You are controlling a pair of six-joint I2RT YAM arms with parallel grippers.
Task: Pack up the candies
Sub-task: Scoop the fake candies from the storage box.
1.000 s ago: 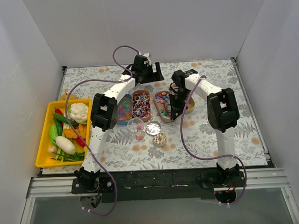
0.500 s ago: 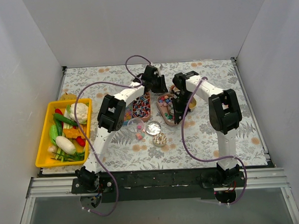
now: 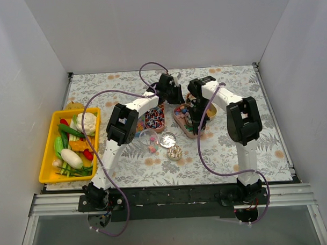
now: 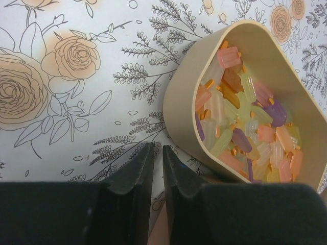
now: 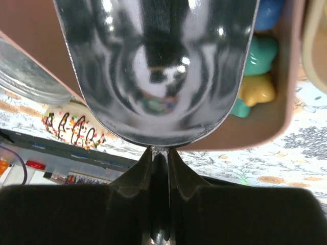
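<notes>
White walls [image 3: 149,31] box in a floral desk [image 3: 234,152]. The left arm [image 3: 120,124] and right arm [image 3: 241,122] both reach from the near edge to the middle, where the oval trays [image 3: 165,120] sit side by side, likely so either arm can get at them. At the left edge a yellow bin [image 3: 45,159] holds toy vegetables [image 3: 73,142], apart from the work. The right pincer [image 5: 159,153] pinches the thin stem of a steel scoop [image 5: 153,66]. Its bowl points forward over the tray [image 5: 271,127] of bright balls [image 5: 258,53], seemingly to dig in, and it looks about empty. The left pincer [image 4: 157,148] is nearly pressed together on the rim of the pink tray. It sits just beside a beige tray [image 4: 179,102] of pastel candies [image 4: 245,117], perhaps to steady the pink one.
</notes>
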